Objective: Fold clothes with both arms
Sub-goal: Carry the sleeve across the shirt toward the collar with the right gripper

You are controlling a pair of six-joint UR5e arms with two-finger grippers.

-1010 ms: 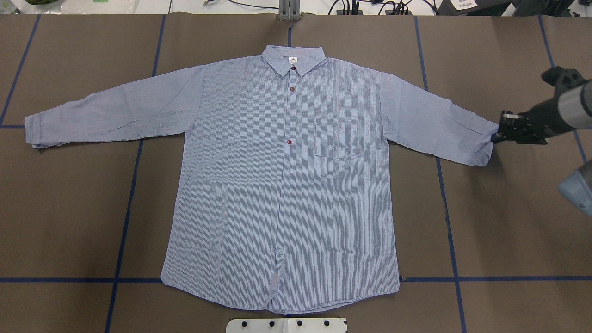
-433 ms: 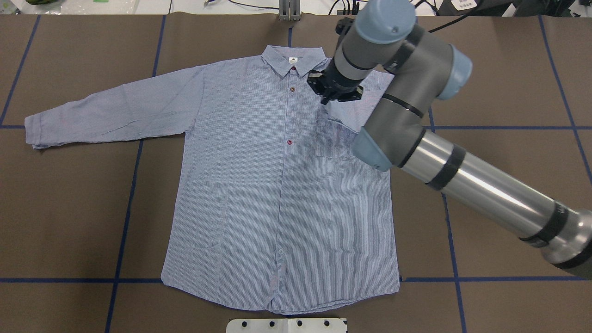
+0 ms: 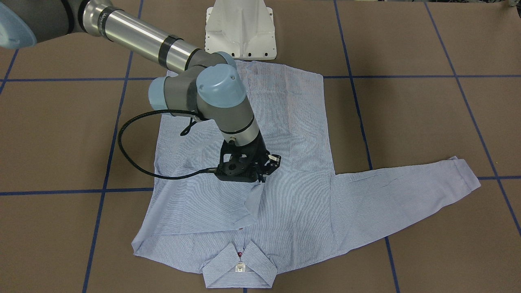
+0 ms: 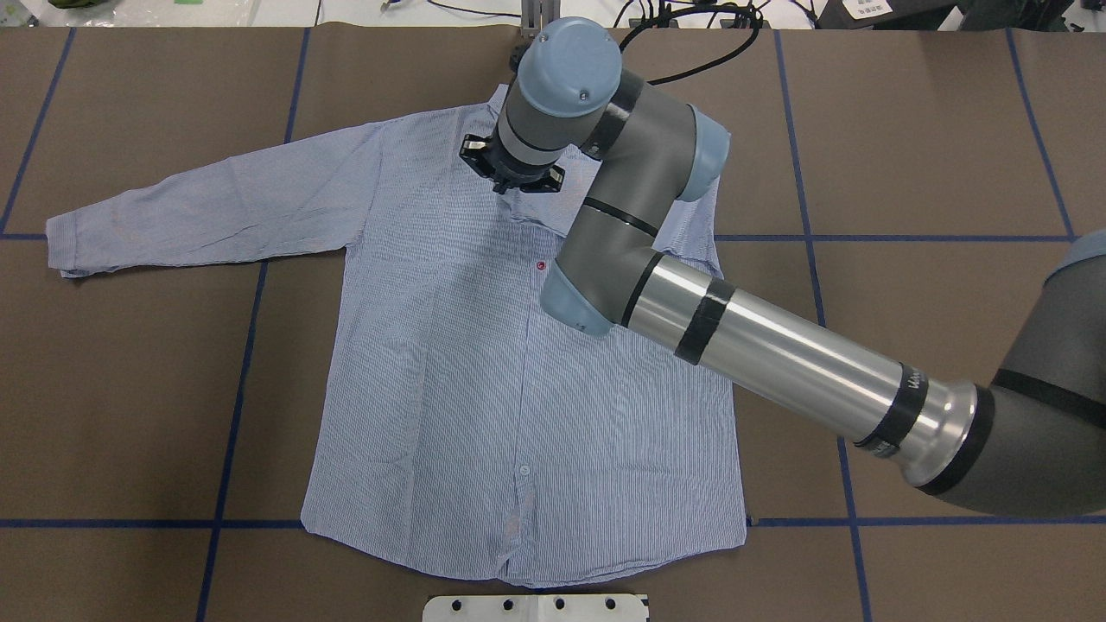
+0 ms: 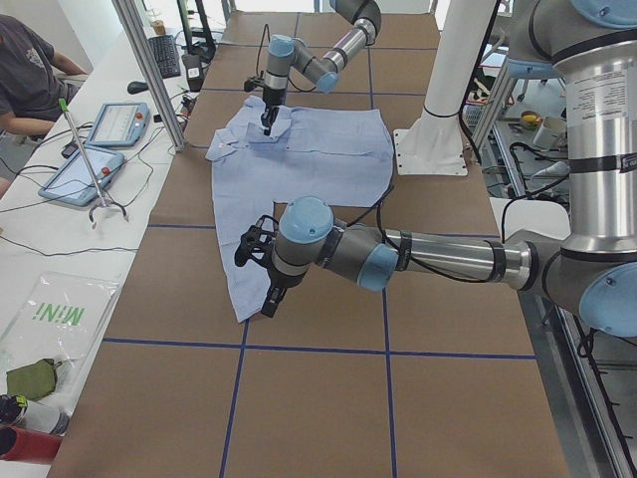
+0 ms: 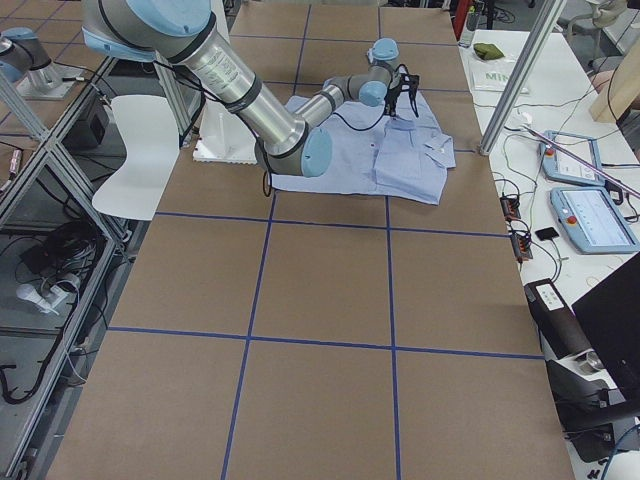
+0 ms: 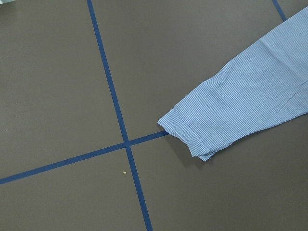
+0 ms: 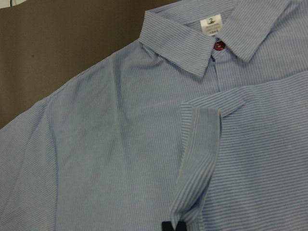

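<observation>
Across a brown desk (image 4: 130, 389) gridded with blue tape, a striped shirt (image 4: 484, 380) lies face up, with its collar (image 3: 240, 266) away from the robot and its hem toward it. At far left, the left sleeve (image 4: 207, 203) stretches out sideways. Its long axis runs crosswise to the body, and the left cuff (image 7: 192, 132) points toward the robot's left. The left end effector (image 5: 269, 309) hangs close over that cuff; it is wide open. Moving right, the shirt body runs lengthwise, from the robot outward. Near the collar, the right end effector (image 4: 510, 177) is pinched narrow on the right cuff (image 8: 197, 159), with the right sleeve (image 3: 195, 207) doubled back across the chest. The left cuff looks like the next grasp, and the left arm (image 5: 438, 254) is plainly nearer. Folding it would mean a sweep rightward along the sleeve's axis.
</observation>
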